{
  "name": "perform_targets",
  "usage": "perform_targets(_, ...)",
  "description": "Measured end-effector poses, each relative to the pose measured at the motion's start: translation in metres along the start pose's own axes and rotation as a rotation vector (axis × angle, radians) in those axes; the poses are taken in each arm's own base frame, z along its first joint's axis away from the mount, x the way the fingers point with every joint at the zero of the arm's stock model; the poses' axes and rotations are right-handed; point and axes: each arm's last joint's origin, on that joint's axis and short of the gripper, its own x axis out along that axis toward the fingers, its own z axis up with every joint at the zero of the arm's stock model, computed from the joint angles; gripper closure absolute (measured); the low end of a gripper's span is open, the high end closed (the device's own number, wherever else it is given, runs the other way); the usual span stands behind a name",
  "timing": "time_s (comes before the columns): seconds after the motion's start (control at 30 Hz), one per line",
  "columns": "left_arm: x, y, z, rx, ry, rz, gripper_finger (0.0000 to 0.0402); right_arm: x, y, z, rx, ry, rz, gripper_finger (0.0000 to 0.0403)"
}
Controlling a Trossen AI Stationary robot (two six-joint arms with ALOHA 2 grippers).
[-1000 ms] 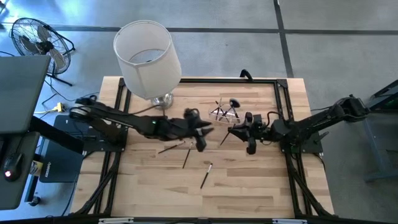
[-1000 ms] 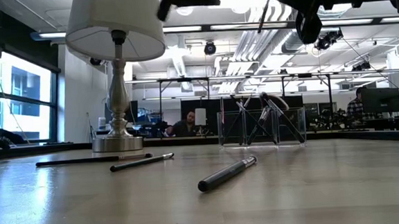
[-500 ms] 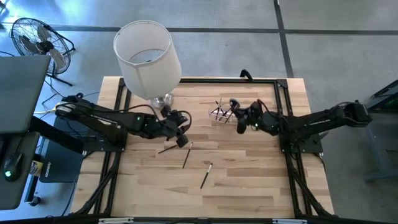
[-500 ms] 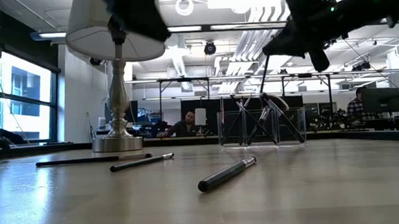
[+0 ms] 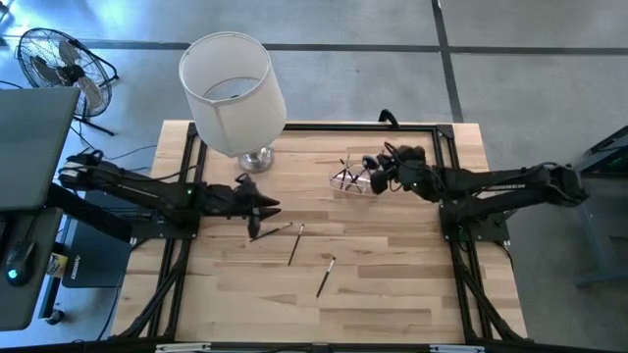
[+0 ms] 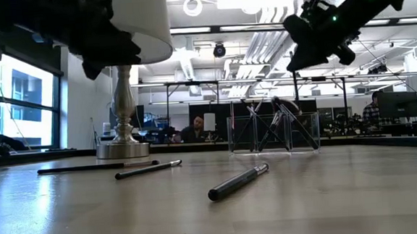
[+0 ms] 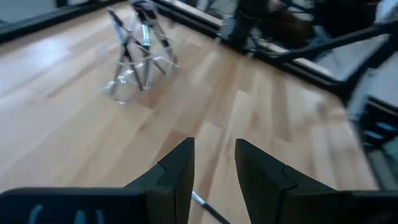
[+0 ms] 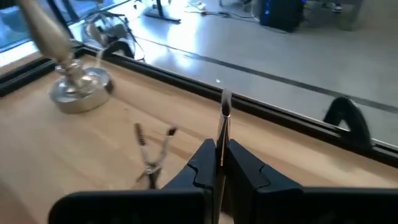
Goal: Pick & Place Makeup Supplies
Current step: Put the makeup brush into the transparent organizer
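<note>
Right gripper (image 8: 221, 163) pinches a thin, light, stiff brush (image 8: 222, 127) mid-handle above the clear cup (image 5: 351, 180), likely slippery; left gripper (image 7: 213, 163) open, empty.

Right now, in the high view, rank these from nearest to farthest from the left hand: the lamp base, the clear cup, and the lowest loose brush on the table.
1. Lamp base: just behind the left hand, near the table's back edge.
2. Lowest loose brush: out toward the front, mid-table.
3. Clear cup: across on the right side, under the right hand.
</note>
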Motion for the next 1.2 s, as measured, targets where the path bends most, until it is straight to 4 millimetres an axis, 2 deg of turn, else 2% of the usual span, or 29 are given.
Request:
perform_targets(0.2,-0.004,0.009,0.005,0.012,-0.006,-0.064,0.0286,0.016,-0.014,-0.017,-0.013,0.081,-0.046,0.0393)
perform_targets(0.37,-0.002,0.018,0.011,0.012,-0.028,-0.065,0.0286,0.030,-0.010,-0.029,-0.039,0.158,-0.025,0.0391)
perform_targets(0.47,-0.001,0.024,0.014,0.001,-0.032,-0.056,0.0286,0.037,-0.006,-0.035,-0.049,0.183,0.009,0.0372)
perform_targets(0.6,0.000,0.028,0.018,-0.011,-0.041,-0.068,0.0286,0.040,-0.003,-0.038,-0.043,0.208,0.045,0.0328)
perform_targets(0.77,0.000,0.028,0.019,-0.017,-0.039,-0.100,0.0286,0.035,-0.004,-0.031,-0.045,0.188,0.083,0.0273)
perform_targets(0.97,-0.001,0.028,0.020,-0.018,-0.055,-0.109,0.0286,0.017,-0.009,-0.011,-0.035,0.084,0.118,0.0217)
perform_targets(1.2,-0.001,0.027,0.021,-0.014,-0.063,-0.111,0.0286,-0.009,-0.015,0.011,0.033,-0.035,0.197,0.0206)
